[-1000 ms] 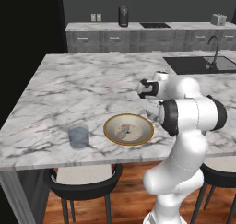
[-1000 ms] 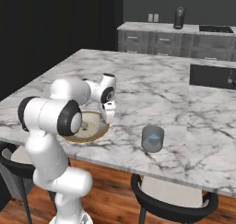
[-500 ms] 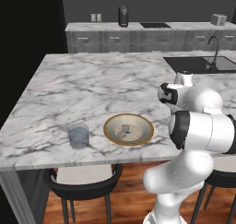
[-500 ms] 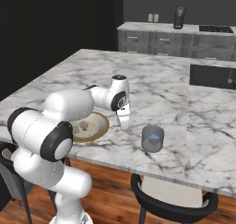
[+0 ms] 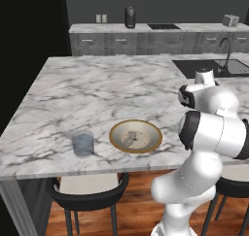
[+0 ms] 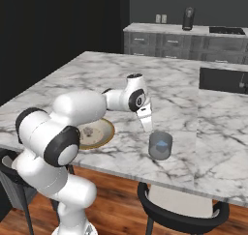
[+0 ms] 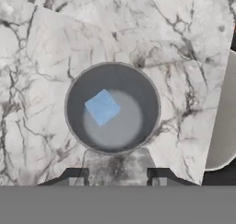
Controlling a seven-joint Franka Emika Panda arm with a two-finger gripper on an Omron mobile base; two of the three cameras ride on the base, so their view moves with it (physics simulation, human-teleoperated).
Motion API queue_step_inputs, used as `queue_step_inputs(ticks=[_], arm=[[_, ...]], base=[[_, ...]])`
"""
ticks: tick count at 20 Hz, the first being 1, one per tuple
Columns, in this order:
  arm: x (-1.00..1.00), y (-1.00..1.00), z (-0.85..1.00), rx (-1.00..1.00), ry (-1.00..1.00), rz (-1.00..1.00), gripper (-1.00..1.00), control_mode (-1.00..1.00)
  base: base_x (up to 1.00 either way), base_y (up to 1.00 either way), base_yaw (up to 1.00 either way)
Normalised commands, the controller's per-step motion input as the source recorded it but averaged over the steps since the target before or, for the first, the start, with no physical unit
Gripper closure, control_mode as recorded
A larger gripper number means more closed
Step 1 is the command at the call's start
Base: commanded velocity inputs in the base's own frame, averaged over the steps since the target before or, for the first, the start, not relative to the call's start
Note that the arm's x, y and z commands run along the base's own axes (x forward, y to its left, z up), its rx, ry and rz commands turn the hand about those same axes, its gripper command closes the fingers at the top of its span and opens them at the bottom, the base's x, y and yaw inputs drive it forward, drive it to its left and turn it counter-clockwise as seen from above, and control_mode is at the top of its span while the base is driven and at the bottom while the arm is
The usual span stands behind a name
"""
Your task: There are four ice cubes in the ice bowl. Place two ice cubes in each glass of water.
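**Where your three cameras sit**

Your left base view looks forward and down from behind the arm, onto the marble tabletop (image 5: 97, 94), with the ice bowl (image 5: 135, 136) mid-frame. Your right base view covers the same tabletop (image 6: 184, 98) and bowl (image 6: 97, 133) from the other side. Your hand view looks straight down, close above one glass of water (image 7: 112, 108) with an ice cube (image 7: 102, 107) inside.

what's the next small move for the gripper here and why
Probably nudge the gripper to the right over the short blue-grey glass tumbler before releasing. It appears shut on a pale translucent ice cube that sits at the tumbler's near rim in the hand view, not over its mouth; one blue-tinted cube already lies inside.
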Motion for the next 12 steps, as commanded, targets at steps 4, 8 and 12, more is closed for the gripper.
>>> queue_step_inputs(ticks=[4,8,12], arm=[[-0.02,-0.73,0.0,0.02,0.01,0.01,1.0,-1.0],[0.0,-0.26,-0.01,0.04,0.0,0.0,1.0,-1.0],[0.02,0.0,0.0,0.08,0.02,0.12,1.0,-1.0]], base=[[0.0,0.0,0.0],[0.0,0.0,0.0],[0.0,0.0,0.0]])
